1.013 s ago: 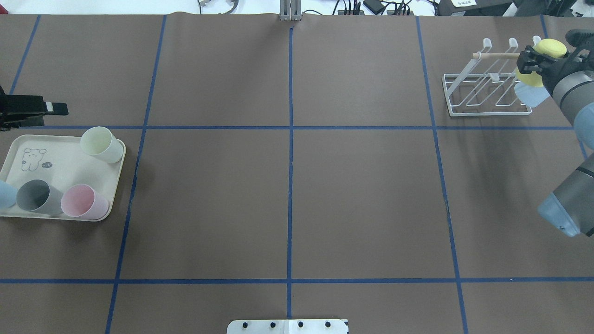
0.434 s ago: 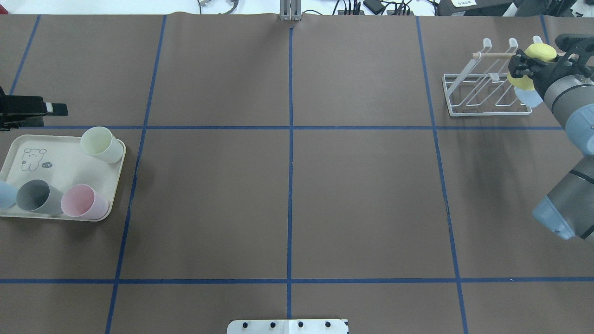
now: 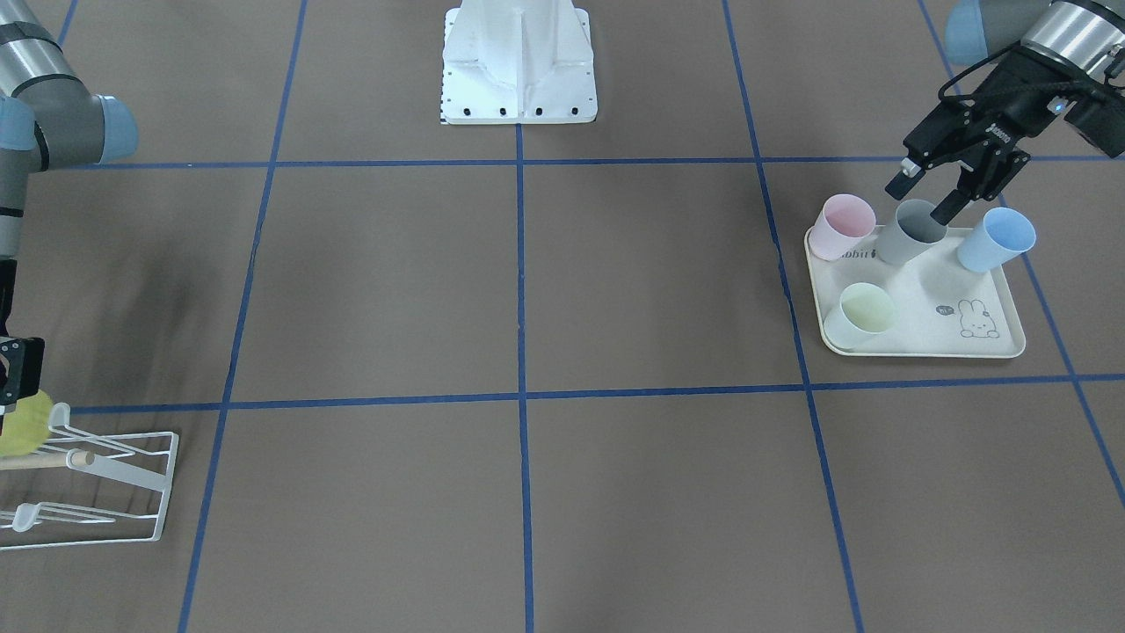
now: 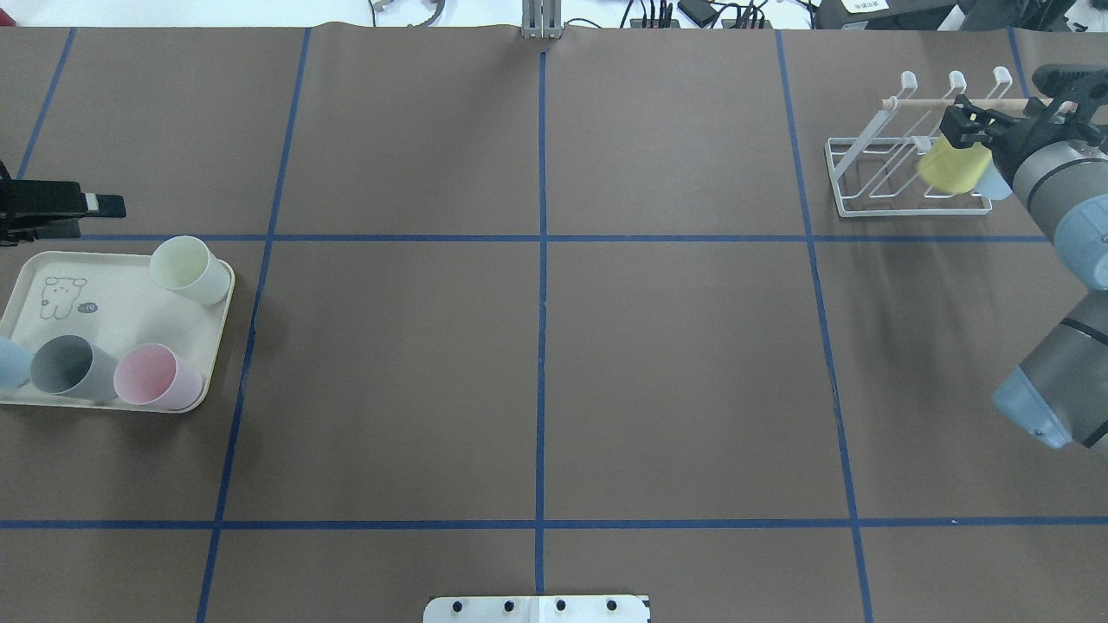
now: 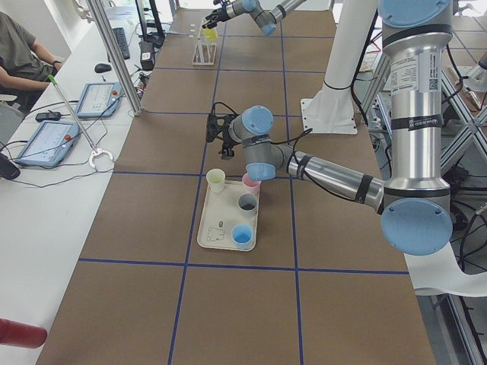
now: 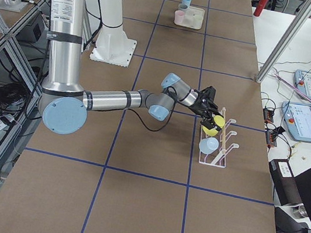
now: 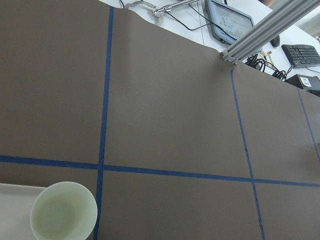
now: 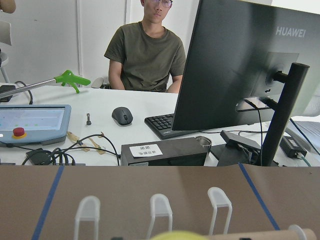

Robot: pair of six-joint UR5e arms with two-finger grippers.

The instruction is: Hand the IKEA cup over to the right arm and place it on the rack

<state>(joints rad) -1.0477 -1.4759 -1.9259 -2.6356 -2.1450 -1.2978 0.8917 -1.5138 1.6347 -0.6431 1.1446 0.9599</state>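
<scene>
— Two arms over one brown counter (image 4: 692,372) gridded in blue tape. Which one is at the cup?
— The right arm (image 4: 1052,186), silver with light-blue joint caps, reaching to the far right corner. The left arm (image 5: 335,175) is over the tray.
— What's in the tray?
— It's a cream tray (image 3: 923,352) with a rabbit print, at the robot's left end. Four cups stand upright in it, all empty: a pink cup (image 3: 842,227), a grey cup (image 3: 914,230), a sky-blue cup (image 3: 993,239) and a pale-green cup (image 3: 866,314).
— And the rack?
— A white wire rack (image 4: 863,138) with upturned pegs and a wooden dowel (image 4: 900,102). A pale-blue cup (image 4: 997,186) sits on its right end.
— The task's cup?
— The yellow cup (image 4: 950,166) is plain, smooth, tapered and handleless. It's tilted over the rack, just beside the pale-blue one. The right pincer (image 4: 963,130) is opening at its upper end.
— The other pincer?
— The left pincer (image 3: 927,195) has its jaws spread high above the counter, holding nothing.
</scene>
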